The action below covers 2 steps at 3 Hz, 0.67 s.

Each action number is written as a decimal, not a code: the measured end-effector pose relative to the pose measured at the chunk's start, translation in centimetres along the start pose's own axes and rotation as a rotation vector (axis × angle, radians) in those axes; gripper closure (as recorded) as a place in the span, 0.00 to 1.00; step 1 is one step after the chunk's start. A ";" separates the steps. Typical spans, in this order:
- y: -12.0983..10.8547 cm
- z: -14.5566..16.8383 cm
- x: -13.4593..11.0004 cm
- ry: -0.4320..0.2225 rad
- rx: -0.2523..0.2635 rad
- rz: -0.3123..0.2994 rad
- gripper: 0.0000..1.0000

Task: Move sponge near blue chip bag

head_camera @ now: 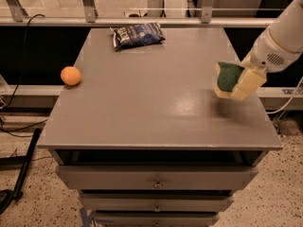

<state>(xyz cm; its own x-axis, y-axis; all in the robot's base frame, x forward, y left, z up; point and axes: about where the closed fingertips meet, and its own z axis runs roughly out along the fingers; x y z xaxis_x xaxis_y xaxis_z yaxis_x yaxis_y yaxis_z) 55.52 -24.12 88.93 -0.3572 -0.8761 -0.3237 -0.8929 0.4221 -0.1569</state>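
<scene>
One high front view, tilted down onto table [142, 103]; pincer [233, 82] over right edge.

Small rectangular sponge [229, 75], dark green scrub face on pale yellow foam, wavy-edged: clamped in the cream-fingered gripper [236, 86] above the right side of the grey desk [142, 103], tilted with the green face toward the camera, lifted clear of the surface, soft shadow just below. Crinkled dark blue chip bag [138, 34] with white lettering, flat pillow shape: lying on the desk near its far edge, left of centre, long axis slightly skewed, well apart from the sponge.
</scene>
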 end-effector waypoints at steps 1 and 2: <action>-0.5 -0.6 -0.5 -0.010 0.015 -0.004 1.00; -0.9 1.0 -2.2 -0.058 0.023 -0.007 1.00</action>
<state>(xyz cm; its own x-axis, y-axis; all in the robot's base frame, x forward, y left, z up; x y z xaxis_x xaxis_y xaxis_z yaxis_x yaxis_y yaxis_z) 57.37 -22.37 88.81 -0.3339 -0.8645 -0.3757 -0.8887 0.4216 -0.1803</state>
